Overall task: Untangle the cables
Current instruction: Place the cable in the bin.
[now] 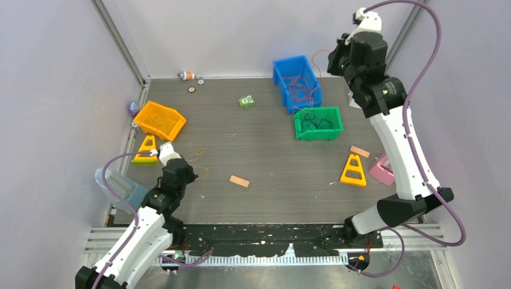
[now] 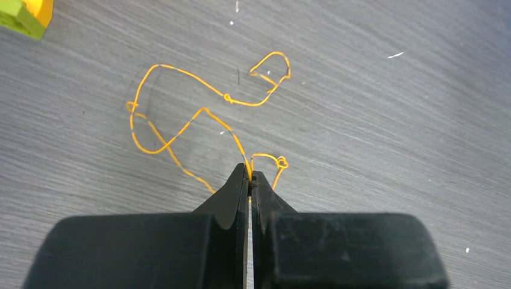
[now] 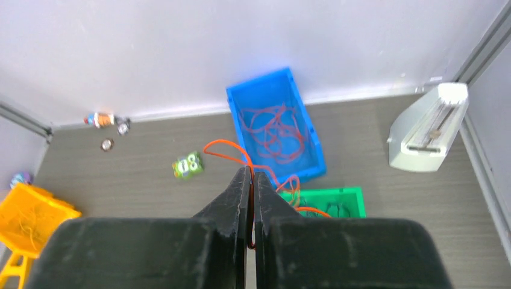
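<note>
A thin orange-yellow cable (image 2: 205,110) lies in loose loops with small knots on the grey table; in the top view it (image 1: 200,158) is just ahead of my left gripper. My left gripper (image 2: 250,176) is low over the table and shut on one strand of it (image 1: 182,173). My right gripper (image 3: 252,174) is raised high near the back wall (image 1: 335,60) and shut on a red cable (image 3: 226,146) that trails down toward the blue bin (image 3: 234,99). More red cables (image 1: 301,90) lie in that bin. Dark cables (image 1: 313,120) lie in the green bin (image 1: 318,134).
An orange bin (image 1: 176,114) stands at the left. Yellow triangular pieces (image 1: 353,179) (image 1: 144,158), pink blocks (image 1: 239,180) (image 1: 360,151), a green toy (image 1: 246,101) and small items by the back wall (image 1: 187,75) lie about. A white device (image 3: 428,129) stands at the far right.
</note>
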`<state>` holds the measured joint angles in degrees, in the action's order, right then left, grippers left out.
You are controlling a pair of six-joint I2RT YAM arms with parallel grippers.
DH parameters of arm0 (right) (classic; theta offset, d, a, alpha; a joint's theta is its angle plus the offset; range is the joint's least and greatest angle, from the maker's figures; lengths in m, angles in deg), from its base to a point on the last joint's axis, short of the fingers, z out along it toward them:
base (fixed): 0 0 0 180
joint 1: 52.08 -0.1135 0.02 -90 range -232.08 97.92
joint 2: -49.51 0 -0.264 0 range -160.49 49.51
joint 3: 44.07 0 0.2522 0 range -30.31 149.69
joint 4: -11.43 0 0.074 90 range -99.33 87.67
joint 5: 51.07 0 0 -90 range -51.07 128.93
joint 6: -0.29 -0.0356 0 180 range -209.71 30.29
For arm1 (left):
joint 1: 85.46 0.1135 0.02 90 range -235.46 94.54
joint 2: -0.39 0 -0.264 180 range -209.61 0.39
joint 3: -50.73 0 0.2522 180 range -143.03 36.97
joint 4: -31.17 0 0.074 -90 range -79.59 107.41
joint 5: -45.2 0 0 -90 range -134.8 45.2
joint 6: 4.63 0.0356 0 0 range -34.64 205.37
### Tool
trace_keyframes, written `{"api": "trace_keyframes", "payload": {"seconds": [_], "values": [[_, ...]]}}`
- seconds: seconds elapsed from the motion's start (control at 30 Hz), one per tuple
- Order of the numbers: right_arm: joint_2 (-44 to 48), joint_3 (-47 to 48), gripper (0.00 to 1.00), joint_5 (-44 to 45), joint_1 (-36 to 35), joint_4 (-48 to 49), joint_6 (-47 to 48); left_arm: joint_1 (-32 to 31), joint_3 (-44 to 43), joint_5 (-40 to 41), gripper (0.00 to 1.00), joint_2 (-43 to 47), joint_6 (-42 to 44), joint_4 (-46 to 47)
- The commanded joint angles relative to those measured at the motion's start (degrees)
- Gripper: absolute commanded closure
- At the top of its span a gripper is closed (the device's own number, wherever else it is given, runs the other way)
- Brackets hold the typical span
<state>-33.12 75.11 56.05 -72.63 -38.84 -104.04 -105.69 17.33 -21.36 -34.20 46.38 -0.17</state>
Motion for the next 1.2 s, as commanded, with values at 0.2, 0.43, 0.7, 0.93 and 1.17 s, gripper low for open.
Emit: {"api": "trace_keyframes", "payload": {"seconds": [0.2,0.43,0.7,0.93,1.17], "values": [[-12.11,24.96,0.95,-3.04,4.72,-6.97,1.31,0.37,2.64,-3.29,1.00,0.77,1.77,7.37],[-20.59,36.42,0.95,-7.28,7.58,-4.37,-0.93,0.37,1.02,-3.49,1.00,1.98,2.91,5.98],[-24.77,36.24,0.95,-9.06,9.71,7.16,-3.23,0.37,-1.47,-3.29,1.00,-0.12,3.49,5.61],[-28.98,38.21,0.95,-11.53,11.56,16.40,-5.86,0.37,-2.87,-3.63,1.00,-3.11,3.36,6.96],[-34.52,35.03,0.95,-14.21,11.85,25.22,-8.09,0.37,-3.73,-3.31,1.00,-5.93,3.47,8.44]]}}
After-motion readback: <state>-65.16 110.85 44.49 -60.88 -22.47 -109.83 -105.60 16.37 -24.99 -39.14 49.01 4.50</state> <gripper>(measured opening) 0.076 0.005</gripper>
